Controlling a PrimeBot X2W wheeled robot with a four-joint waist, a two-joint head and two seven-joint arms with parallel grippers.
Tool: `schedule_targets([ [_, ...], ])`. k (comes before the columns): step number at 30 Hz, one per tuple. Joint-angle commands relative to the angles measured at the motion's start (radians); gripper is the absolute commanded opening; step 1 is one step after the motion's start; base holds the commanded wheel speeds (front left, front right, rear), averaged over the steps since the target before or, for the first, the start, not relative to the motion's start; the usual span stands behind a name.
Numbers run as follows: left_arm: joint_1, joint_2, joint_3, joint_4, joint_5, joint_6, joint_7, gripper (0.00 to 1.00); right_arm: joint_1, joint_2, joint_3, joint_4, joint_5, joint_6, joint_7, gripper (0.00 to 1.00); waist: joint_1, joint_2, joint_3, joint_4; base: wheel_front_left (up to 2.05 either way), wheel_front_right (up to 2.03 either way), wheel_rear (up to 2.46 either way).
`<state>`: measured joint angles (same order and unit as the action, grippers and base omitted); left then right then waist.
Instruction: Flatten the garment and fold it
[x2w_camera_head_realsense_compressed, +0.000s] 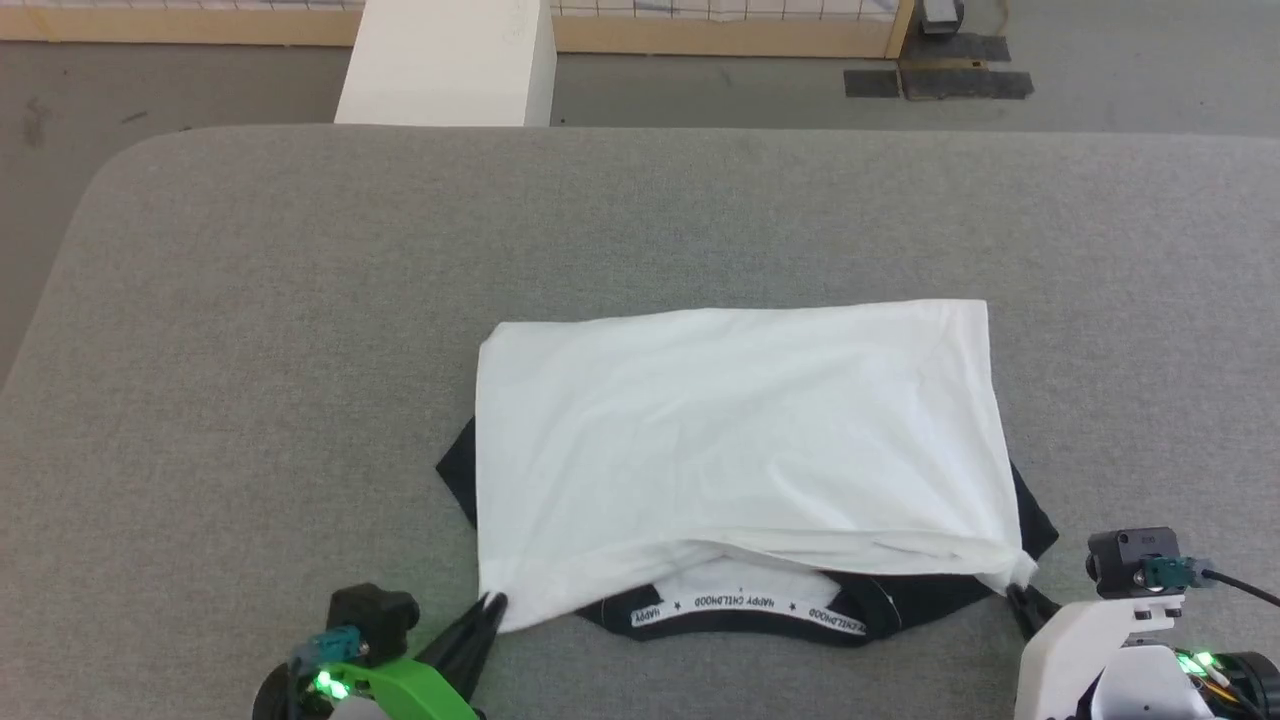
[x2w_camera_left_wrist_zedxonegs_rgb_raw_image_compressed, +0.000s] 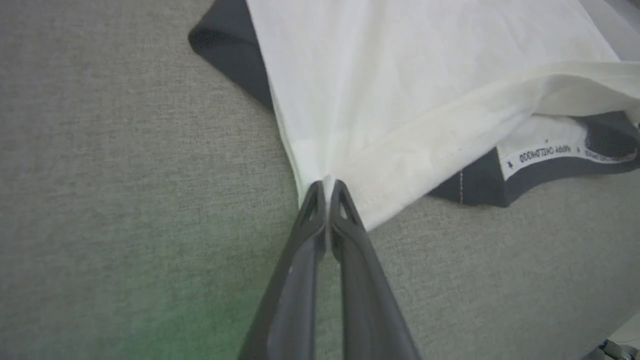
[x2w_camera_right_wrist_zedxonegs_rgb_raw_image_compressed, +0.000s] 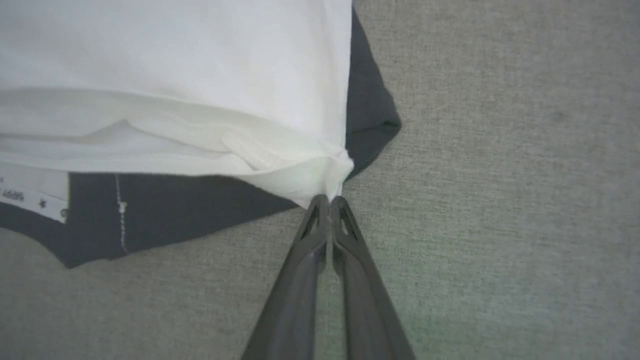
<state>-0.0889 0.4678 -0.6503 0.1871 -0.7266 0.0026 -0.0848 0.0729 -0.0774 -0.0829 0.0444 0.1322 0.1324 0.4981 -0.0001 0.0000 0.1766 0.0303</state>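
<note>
The garment (x2w_camera_head_realsense_compressed: 735, 450) lies on the grey table as a white rectangle, its hem half folded over toward me. Black sleeve cloth (x2w_camera_head_realsense_compressed: 458, 470) peeks out at both sides, and the black collar with its lettered white neckband (x2w_camera_head_realsense_compressed: 745, 603) shows under the near edge. My left gripper (x2w_camera_head_realsense_compressed: 492, 603) is shut on the near left corner of the white layer (x2w_camera_left_wrist_zedxonegs_rgb_raw_image_compressed: 327, 182). My right gripper (x2w_camera_head_realsense_compressed: 1018, 590) is shut on the near right corner (x2w_camera_right_wrist_zedxonegs_rgb_raw_image_compressed: 334, 187). The chest print is hidden.
The grey padded table (x2w_camera_head_realsense_compressed: 300, 350) stretches wide on all sides of the garment. Beyond its far edge stand a white block (x2w_camera_head_realsense_compressed: 450, 60) and a wooden-framed fence (x2w_camera_head_realsense_compressed: 720, 35) on the floor.
</note>
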Motion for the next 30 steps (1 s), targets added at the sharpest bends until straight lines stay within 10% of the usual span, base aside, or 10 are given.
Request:
schedule_targets([
  [1, -0.015, -0.009, 0.0, 0.014, -0.006, 0.009, 0.002, 1.0, -0.001, 0.005, -0.006, 0.006, 0.005, -0.002, 0.005, 1.0, 0.0001, 0.0, -0.011, 0.002, 0.0, 0.0, 0.0],
  [17, -0.034, -0.103, 0.282, -0.084, 0.077, 0.153, -0.176, 1.0, -0.006, 0.026, -0.176, -0.164, 0.096, -0.002, -0.074, 1.0, 0.0001, 0.0, -0.042, 0.04, 0.0, 0.0, 0.0],
  [30, -0.089, -0.275, 0.554, -0.114, 0.422, 0.056, -0.177, 1.0, -0.207, 0.027, -0.152, 0.15, 0.194, -0.002, -0.148, 1.0, 0.0001, 0.0, -0.044, 0.032, 0.0, 0.0, 0.0],
])
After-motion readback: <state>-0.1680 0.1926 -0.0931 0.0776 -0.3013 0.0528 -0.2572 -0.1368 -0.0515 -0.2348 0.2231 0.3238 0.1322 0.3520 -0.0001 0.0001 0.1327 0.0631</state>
